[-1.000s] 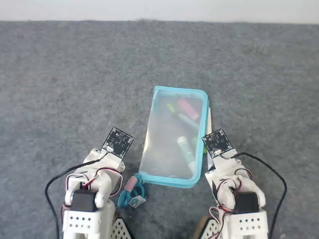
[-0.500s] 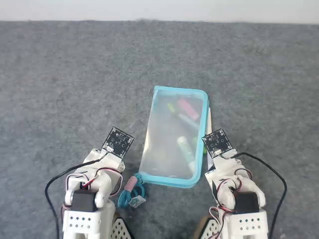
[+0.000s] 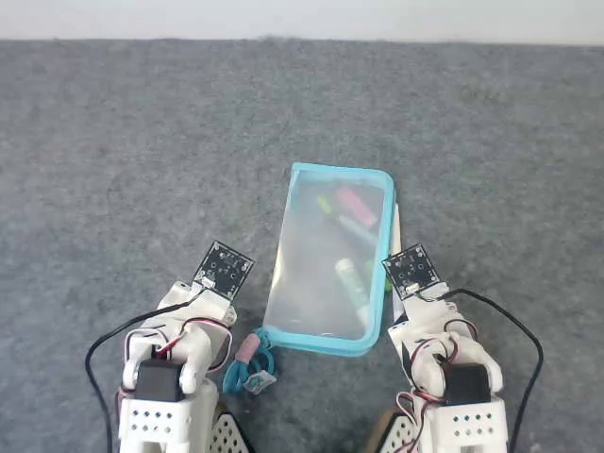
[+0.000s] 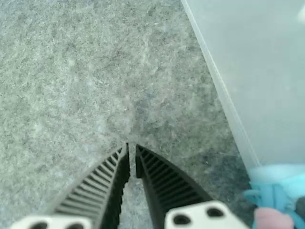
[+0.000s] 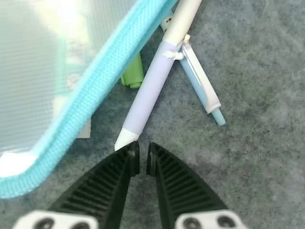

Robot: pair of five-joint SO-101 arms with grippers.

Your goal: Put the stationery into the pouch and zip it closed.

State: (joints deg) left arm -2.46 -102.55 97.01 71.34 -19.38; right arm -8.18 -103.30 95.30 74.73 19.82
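The pouch (image 3: 330, 260) lies flat at the centre of the high view on the grey counter (image 3: 142, 142); one pouch, with at least three markers visible through its wall; two pens lie outside along its right edge, a lilac pen (image 5: 152, 90) and a blue pen (image 5: 202, 88), probably beside the opening; the right pincer (image 5: 141, 149), clenched and empty, sits just off the lilac tip, seemingly placed to take it; the left pincer (image 4: 132, 150), also clenched and empty, rests near the pouch's lower left, perhaps to steady it.

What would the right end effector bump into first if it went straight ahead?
Probably the lavender pen, whose white tip lies on the mat just ahead of the right end effector, beside the pouch's blue edge. Depth is unclear, so it might pass just above it.
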